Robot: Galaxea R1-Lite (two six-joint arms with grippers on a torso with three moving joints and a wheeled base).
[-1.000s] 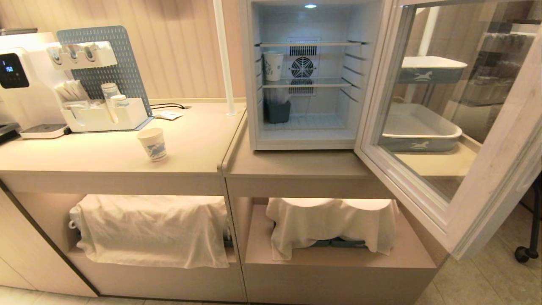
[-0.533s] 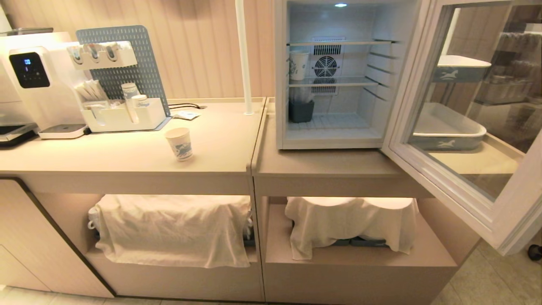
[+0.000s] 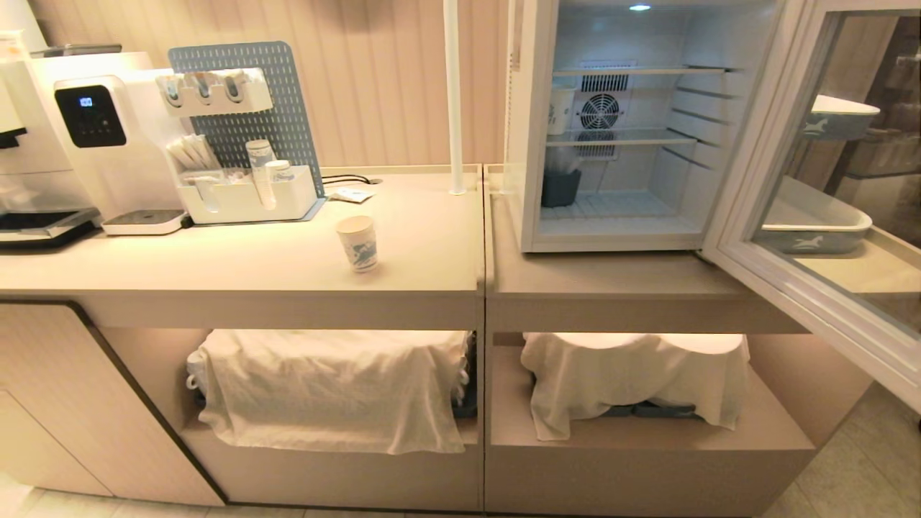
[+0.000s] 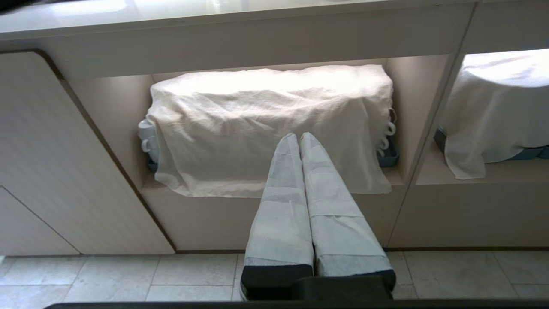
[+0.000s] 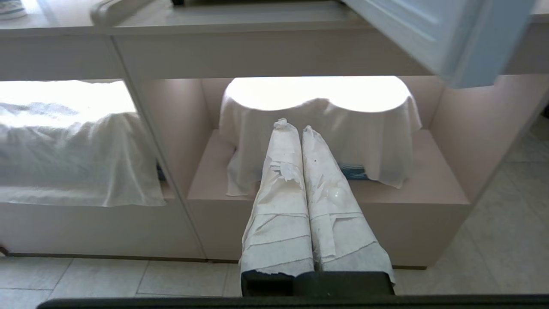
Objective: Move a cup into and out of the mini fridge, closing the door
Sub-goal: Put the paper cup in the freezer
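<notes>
Fingers of both grippers, left (image 4: 299,136) and right (image 5: 294,127), clenched empty, low below bench (image 3: 403,277). I see small white blue-printed paper cup (image 3: 357,243) upright, well above, nearer left arm.

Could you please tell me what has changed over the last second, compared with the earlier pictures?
Only the view has changed: the whole scene has slid to the right in the head view, so the camera moved, not the things. The cup stands as before on the counter, and the mini fridge has its door open. Both tools, left and right, stay shut and low before the shelves.
</notes>
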